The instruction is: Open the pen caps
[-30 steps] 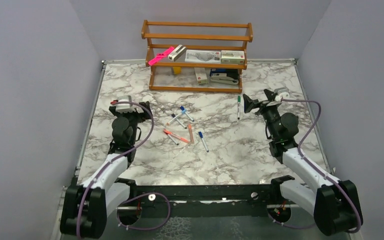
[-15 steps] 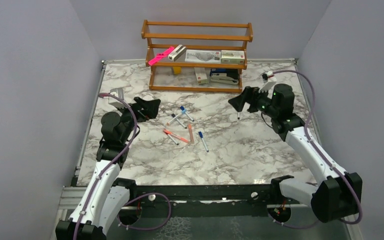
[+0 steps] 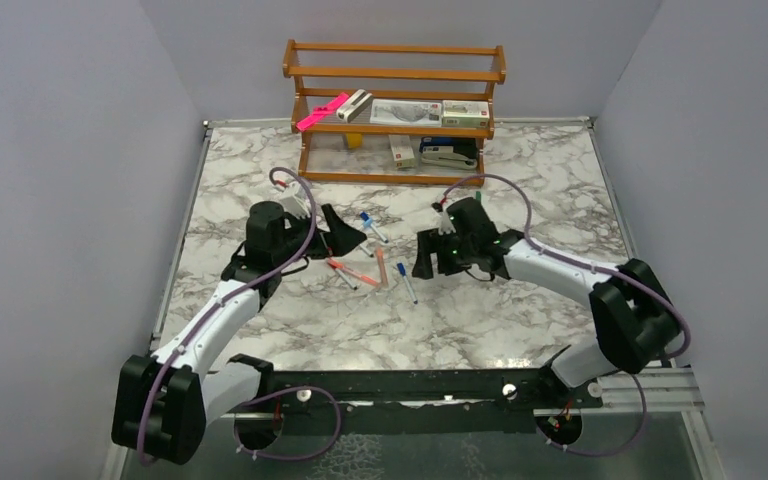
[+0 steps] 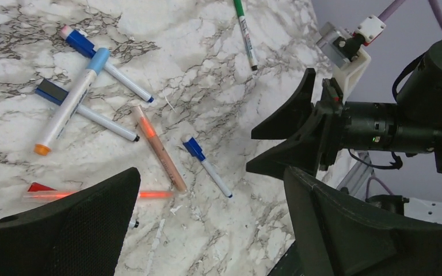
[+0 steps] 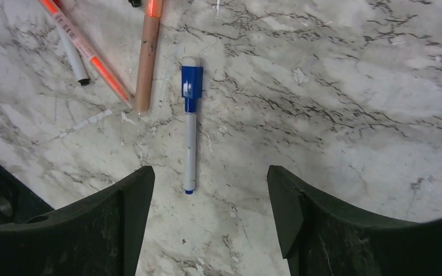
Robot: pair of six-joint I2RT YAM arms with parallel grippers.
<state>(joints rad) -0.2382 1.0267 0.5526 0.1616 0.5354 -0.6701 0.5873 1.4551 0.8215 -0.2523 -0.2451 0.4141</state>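
Several white-barrelled pens (image 3: 375, 260) lie capped in a loose cluster mid-table. My left gripper (image 3: 345, 236) is open and empty at the cluster's left edge; in its wrist view (image 4: 210, 190) it looks over a blue-capped pen (image 4: 207, 167), a peach pen (image 4: 160, 149), a light-blue marker (image 4: 72, 100) and a green pen (image 4: 245, 31) farther off. My right gripper (image 3: 423, 256) is open and empty at the cluster's right edge. In the right wrist view (image 5: 210, 178) the blue-capped pen (image 5: 190, 135) lies just ahead between the fingers, its blue cap (image 5: 191, 86) at the far end.
A wooden shelf (image 3: 395, 110) stands at the back with a pink bar (image 3: 322, 112), a black stapler (image 3: 448, 155) and boxes. Orange pens (image 5: 86, 49) lie left of the blue-capped one. The two grippers face each other closely across the cluster.
Both arms have swung in from the table's sides toward the middle and the right one has lowered. The pens have not moved.
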